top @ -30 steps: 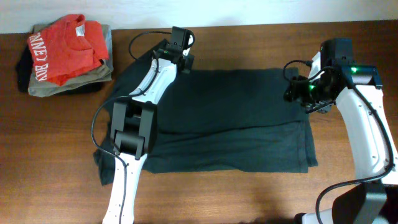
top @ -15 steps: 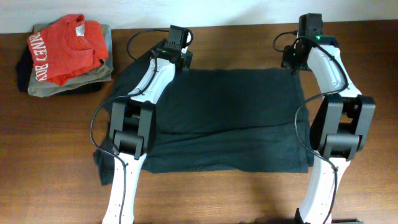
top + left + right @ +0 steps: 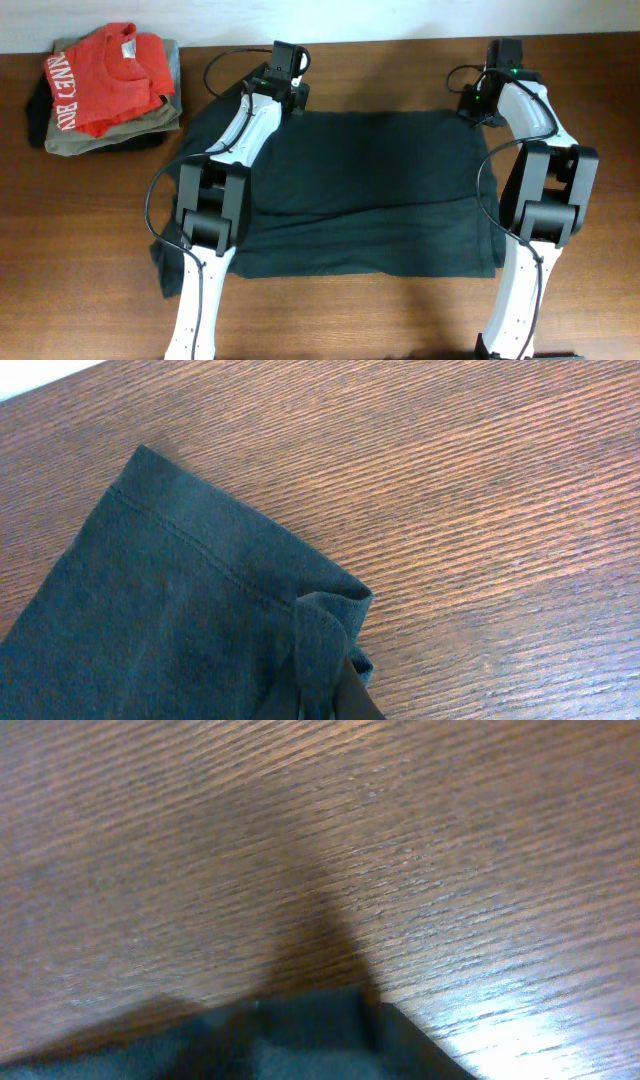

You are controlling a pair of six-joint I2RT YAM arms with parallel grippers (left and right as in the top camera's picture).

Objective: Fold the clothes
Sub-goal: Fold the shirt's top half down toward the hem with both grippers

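Note:
The black T-shirt (image 3: 370, 190) lies spread on the wooden table, plain dark side up, with its lower part folded over. My left gripper (image 3: 290, 103) is at its far left corner and shut on a pinch of the fabric (image 3: 180, 620). One dark finger (image 3: 352, 695) shows under the bunched hem. My right gripper (image 3: 478, 108) is at the far right corner. In the blurred right wrist view the shirt's corner (image 3: 310, 1040) lies low between dark fingers that stand apart.
A red T-shirt (image 3: 100, 80) lies on a grey folded garment (image 3: 100, 140) at the back left. The left arm (image 3: 215, 200) reaches over the shirt's left side. The right arm (image 3: 545, 190) stands along its right edge. The table's far edge (image 3: 400, 42) is close behind both grippers.
The right arm swung from the shirt's right edge up to its far right corner, then came well down onto it. The left gripper and the shirt have stayed put.

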